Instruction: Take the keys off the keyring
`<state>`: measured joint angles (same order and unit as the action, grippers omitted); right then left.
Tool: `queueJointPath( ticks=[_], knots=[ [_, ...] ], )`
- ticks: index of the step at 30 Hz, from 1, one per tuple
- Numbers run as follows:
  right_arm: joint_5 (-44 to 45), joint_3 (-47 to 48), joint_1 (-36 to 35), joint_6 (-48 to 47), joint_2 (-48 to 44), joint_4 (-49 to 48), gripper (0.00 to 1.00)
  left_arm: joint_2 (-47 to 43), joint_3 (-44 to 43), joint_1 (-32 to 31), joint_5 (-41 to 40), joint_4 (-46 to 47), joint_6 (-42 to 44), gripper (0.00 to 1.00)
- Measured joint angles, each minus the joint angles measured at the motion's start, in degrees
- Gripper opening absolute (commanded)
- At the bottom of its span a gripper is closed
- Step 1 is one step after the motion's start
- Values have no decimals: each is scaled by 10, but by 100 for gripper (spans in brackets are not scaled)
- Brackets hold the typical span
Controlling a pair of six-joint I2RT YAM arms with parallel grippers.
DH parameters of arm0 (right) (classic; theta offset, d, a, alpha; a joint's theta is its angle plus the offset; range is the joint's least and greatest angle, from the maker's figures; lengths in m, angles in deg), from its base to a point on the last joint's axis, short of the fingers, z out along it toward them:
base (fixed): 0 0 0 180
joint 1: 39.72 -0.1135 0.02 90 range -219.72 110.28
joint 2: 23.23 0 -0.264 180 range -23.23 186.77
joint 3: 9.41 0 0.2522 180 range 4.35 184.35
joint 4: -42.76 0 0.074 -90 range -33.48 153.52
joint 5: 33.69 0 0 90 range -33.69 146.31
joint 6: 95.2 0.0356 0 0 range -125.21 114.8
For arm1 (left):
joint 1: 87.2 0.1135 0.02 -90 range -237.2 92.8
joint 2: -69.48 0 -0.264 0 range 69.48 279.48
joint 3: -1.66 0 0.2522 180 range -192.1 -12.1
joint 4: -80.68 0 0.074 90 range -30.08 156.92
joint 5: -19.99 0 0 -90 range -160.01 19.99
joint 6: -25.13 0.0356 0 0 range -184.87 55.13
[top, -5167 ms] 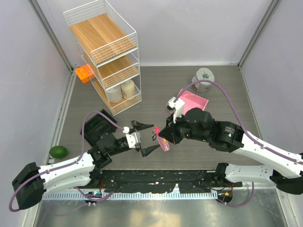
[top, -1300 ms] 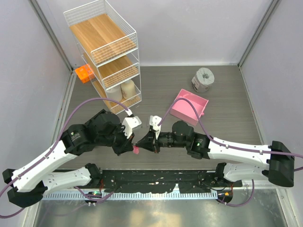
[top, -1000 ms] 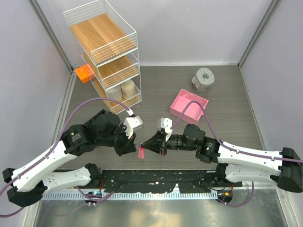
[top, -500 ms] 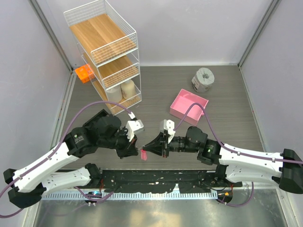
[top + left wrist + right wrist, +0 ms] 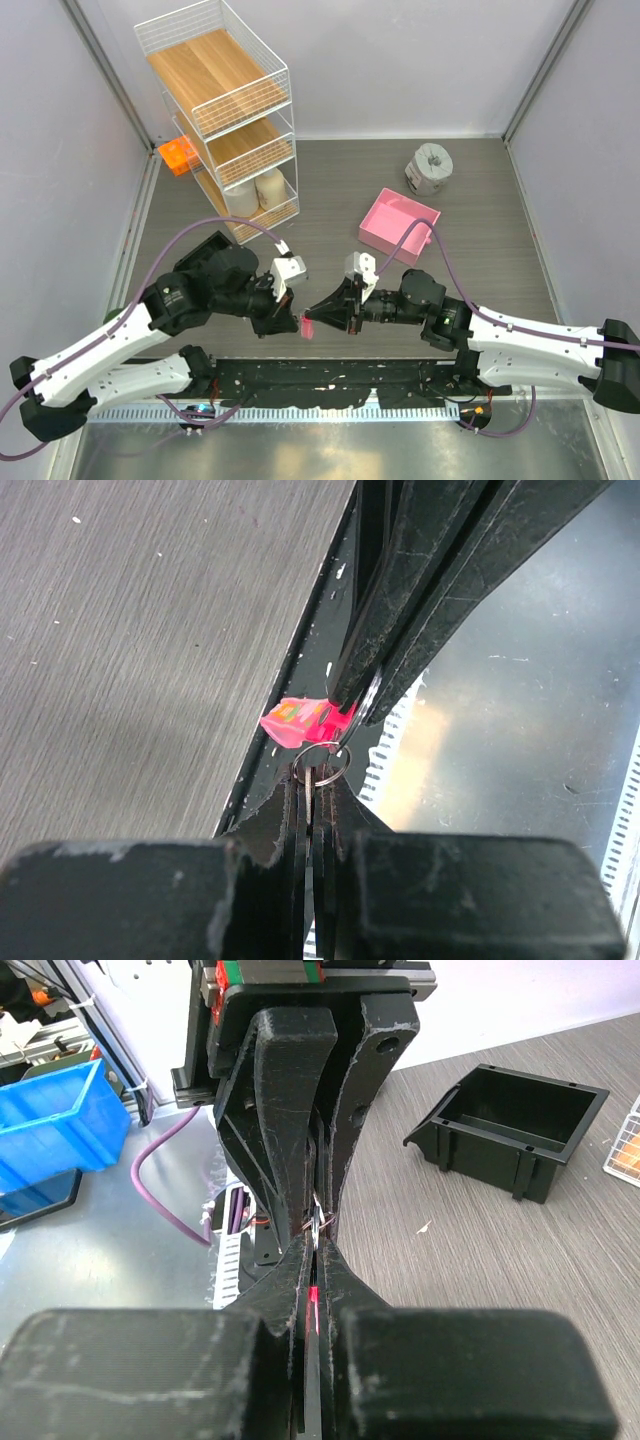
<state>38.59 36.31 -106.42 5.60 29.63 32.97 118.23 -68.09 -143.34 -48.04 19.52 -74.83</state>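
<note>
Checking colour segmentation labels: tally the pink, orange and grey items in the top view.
Pink: 2 (tray, key tag)
Orange: 1 (bin)
Grey: 1 (roll)
Total: 4

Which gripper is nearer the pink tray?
Right. The right gripper sits to the near left of the tray; the left gripper meets it tip to tip from further left.
</note>
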Motion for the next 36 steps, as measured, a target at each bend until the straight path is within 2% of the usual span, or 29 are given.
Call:
queueJointPath(
  ticks=[14, 26, 36],
  knots=[
    [-8, -3, 0, 6, 0, 3, 5, -25, 0, 0, -5, 0, 15, 0],
    [-73, 12, 1, 5, 34, 31, 5, -25, 0, 0, 18, -4, 34, 0],
    [-104, 13, 7, 38, 21, 22, 5, -42, 17, -2, 32, 15, 70, 0]
  ],
)
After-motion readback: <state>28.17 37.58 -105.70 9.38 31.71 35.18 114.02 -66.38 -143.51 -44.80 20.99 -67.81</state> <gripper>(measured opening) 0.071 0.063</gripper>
